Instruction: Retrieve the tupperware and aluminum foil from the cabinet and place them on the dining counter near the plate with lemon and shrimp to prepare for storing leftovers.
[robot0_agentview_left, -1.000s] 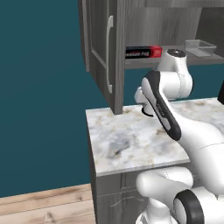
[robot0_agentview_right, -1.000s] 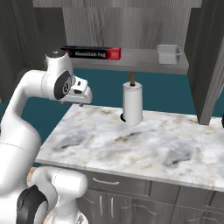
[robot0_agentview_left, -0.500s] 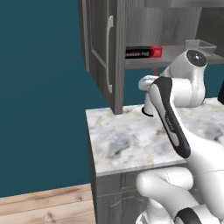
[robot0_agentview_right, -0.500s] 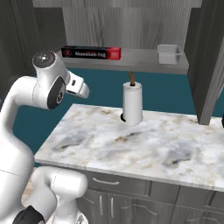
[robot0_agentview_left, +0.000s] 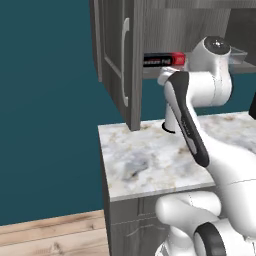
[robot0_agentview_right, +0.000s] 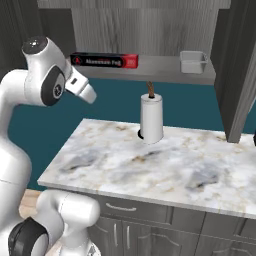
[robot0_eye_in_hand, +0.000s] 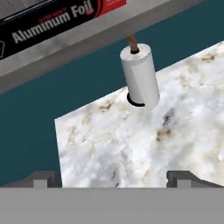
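Note:
The cabinet stands open, its grey shelf bare in the middle. The aluminum foil lies at the shelf's left end, a black box with a red end. At the right end sits the clear tupperware, partly behind my arm in the left base view. My gripper hangs open and holds nothing, below and just left of the foil, over the counter's left part. The dining counter and the plate with lemon and shrimp are out of view.
A paper-towel roll stands upright at the back of the small marble top, under the shelf. The open cabinet door with its silver handle juts out on the left; another grey door panel is on the right.
My arm has folded: the elbow swung up and to the right in the left base view. The hand rose a little closer to the shelf's left end.

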